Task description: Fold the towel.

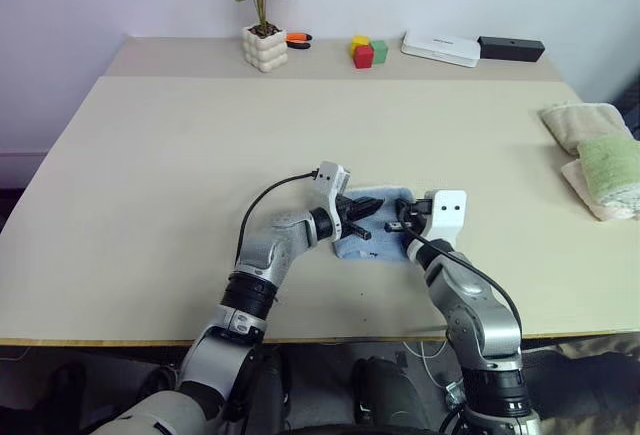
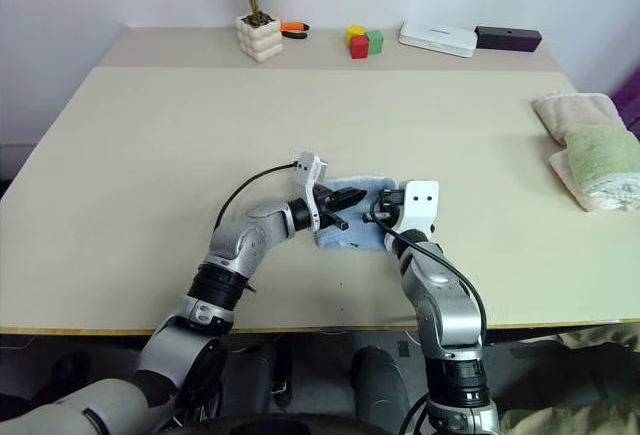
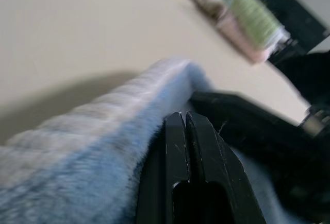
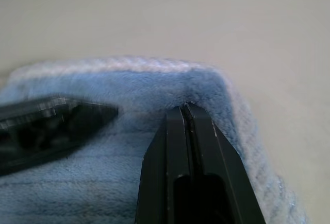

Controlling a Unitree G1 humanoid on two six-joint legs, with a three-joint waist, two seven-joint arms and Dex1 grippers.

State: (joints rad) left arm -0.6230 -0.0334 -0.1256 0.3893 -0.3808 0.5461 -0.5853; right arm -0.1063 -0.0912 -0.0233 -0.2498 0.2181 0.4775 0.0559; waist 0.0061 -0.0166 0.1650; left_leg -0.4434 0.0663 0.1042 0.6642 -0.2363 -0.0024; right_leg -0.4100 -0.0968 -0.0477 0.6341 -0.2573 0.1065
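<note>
Both hands pinched closed, left hand (image 1: 372,217), right hand (image 1: 396,223), over small folded light-blue fluffy towel (image 1: 372,247)

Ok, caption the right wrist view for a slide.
Right gripper, jaws shut, over the folded blue towel on the table.

Towel (image 1: 372,223) near table's (image 1: 150,175) front edge, mid-width

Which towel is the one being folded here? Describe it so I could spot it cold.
On the beige table, look near the front edge, between the two grippers. The towel is a small light-blue folded bundle; the beige towel and green towel sit stacked at the right edge.
</note>
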